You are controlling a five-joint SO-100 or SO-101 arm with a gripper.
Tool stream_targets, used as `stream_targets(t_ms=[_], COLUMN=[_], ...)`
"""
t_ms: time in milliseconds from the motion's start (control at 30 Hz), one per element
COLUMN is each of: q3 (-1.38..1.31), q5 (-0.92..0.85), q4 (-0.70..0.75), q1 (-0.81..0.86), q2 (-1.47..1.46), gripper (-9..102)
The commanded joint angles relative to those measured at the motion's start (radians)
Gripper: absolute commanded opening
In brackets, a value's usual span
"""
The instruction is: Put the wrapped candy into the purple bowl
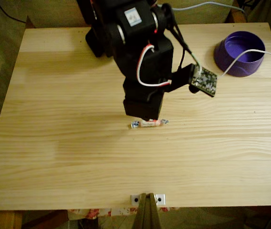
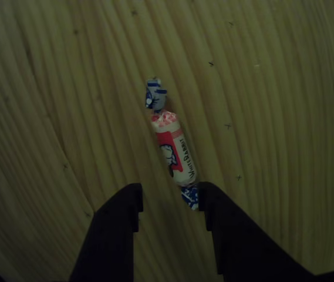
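The wrapped candy (image 1: 147, 123) lies flat on the wooden table (image 1: 78, 143), pale middle with red print and blue-white twisted ends. In the other view the candy (image 2: 172, 150) lies lengthwise, its near twisted end beside the right finger's tip. The gripper (image 2: 169, 197) is open, its two black fingers (image 2: 120, 229) coming up from the bottom edge. In the fixed view the black arm (image 1: 145, 71) hangs directly over the candy and hides the fingertips. The purple bowl (image 1: 240, 53) stands at the table's far right corner, well away from the arm.
A white cable (image 1: 249, 50) runs across the bowl's rim to a small circuit board (image 1: 204, 80) mounted on the arm. A metal bracket (image 1: 147, 199) sits at the table's front edge. Bare wood surrounds the candy on all sides.
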Motion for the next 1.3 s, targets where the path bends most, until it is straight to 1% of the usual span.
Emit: stream_targets(t_ms=[0, 200, 467, 567, 800, 1167, 1267], q3=[-0.071, -0.081, -0.144, -0.137, -0.109, -0.052, -0.025], q5=[-0.049, -0.08, -0.092, -0.091, -0.087, -0.087, -0.08], q4=[-0.009, -0.071, -0.083, -0.089, -0.126, -0.132, -0.155], q1=[-0.009, -0.002, 0.006, 0.006, 0.009, 0.031, 0.034], q2=[-0.005, -0.071, -0.158, -0.173, -0.189, -0.176, -0.173], gripper=[18, 18, 18, 20, 20, 21, 21])
